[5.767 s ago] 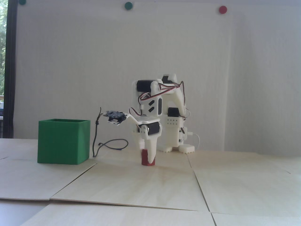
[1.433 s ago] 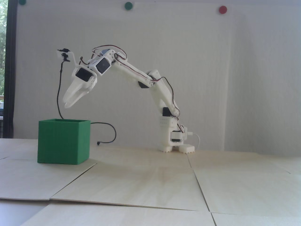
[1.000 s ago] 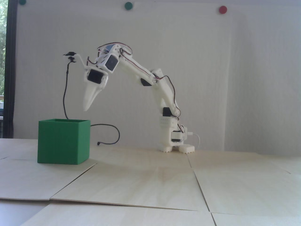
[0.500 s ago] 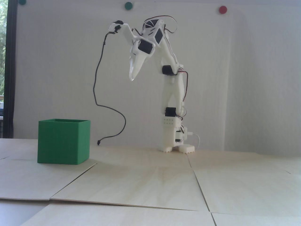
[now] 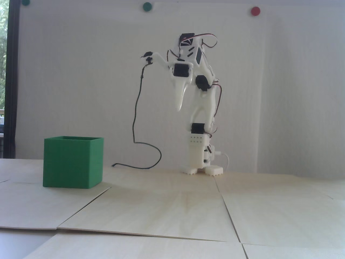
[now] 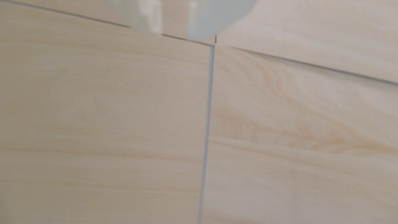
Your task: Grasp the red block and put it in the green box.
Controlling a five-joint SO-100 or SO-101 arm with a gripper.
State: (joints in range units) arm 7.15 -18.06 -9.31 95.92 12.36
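Note:
The green box (image 5: 72,162) stands on the table at the left of the fixed view, its inside hidden by its walls. The red block does not show in either view. My gripper (image 5: 178,108) hangs high, pointing down at a slant, close to the arm's base (image 5: 198,159) and far right of the box. It tapers to a single tip and holds nothing. In the wrist view the gripper (image 6: 174,32) enters blurred from the top edge, with only a thin strip of table between its fingertips (image 6: 200,32).
A black cable (image 5: 137,129) hangs from the wrist camera and loops onto the table between box and base. The table is made of light wooden panels with seams (image 6: 207,120). Green and red round dots (image 5: 255,11) are on the back wall.
The arm has swung right, away from above the green box, and folded upright over its base. The jaws stood open over the box 1.4 s ago, then closed. The block left the table.

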